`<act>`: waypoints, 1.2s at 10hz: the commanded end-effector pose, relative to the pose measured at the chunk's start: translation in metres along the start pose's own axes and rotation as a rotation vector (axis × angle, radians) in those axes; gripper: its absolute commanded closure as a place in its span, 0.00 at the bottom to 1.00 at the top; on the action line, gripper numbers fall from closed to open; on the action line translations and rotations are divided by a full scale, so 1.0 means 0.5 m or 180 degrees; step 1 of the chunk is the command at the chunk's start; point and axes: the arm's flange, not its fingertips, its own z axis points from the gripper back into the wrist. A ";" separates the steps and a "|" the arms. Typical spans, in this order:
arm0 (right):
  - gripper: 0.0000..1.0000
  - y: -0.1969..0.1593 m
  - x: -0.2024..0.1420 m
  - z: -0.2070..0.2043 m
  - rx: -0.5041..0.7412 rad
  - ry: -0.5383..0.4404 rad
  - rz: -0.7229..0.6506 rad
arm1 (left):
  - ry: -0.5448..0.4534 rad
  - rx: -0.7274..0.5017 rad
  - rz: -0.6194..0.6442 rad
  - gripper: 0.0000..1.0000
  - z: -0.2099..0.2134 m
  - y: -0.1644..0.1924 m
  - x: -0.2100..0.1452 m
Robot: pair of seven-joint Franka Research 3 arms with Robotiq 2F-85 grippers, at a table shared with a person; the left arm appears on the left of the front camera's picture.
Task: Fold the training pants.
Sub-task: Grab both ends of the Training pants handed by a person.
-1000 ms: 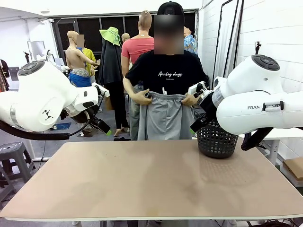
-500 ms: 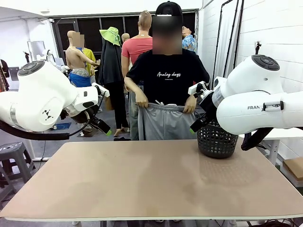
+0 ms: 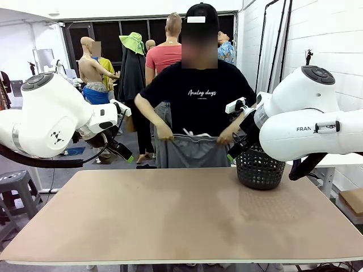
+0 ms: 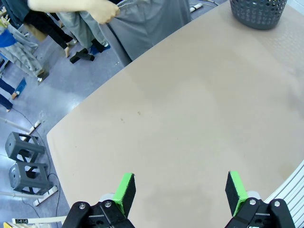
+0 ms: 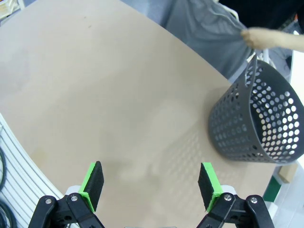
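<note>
Light grey jersey training pants (image 3: 190,152) behind far edge of beige desk (image 3: 142,221); black plastic mesh basket (image 3: 260,168) on desk, far right.

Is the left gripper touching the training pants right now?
Apart. In the left wrist view the left gripper hangs open over the table, while the training pants hang past its far edge, held in the person's hand.

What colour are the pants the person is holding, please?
The training pants are plain light grey, clearest in the front view.
</note>
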 end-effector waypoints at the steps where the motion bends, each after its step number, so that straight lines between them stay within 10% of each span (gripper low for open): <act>1: 0.00 0.000 0.000 0.000 0.0027 -0.0006 -0.0016 | -0.0006 0.0002 -0.0001 0.00 0.001 0.000 0.001; 12: 0.00 0.000 0.000 0.000 0.0027 -0.0006 -0.0016 | -0.0006 0.0002 -0.0001 0.00 0.001 0.000 0.001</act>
